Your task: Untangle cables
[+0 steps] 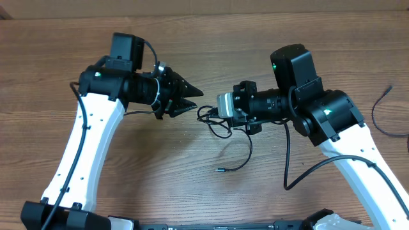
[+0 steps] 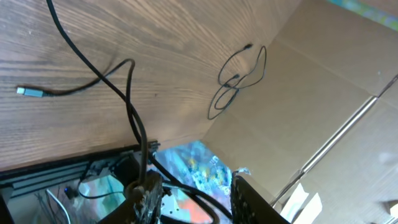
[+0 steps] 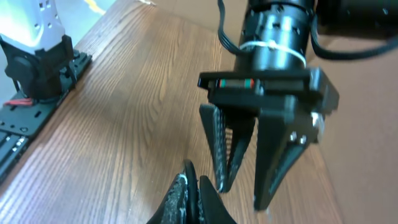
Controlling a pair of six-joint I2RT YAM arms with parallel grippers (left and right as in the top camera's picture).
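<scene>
A small knot of thin black cables (image 1: 208, 118) hangs in the air between my two grippers. One strand runs toward the front and ends in a small plug (image 1: 220, 170). My left gripper (image 1: 192, 100) points right at the knot with its jaws apart. In the left wrist view, cable strands (image 2: 127, 106) cross the gap of the left gripper (image 2: 196, 183), and one hugs the left finger (image 2: 146, 199). My right gripper (image 3: 193, 174) is shut, with a thin black cable strand pinched between its tips. It faces the open left gripper (image 3: 242, 193).
A separate loose black cable (image 1: 382, 105) lies near the table's right edge. A cardboard wall (image 1: 255, 9) runs along the far side. The left arm's white base (image 3: 37, 37) stands on a black rail at the table's near edge.
</scene>
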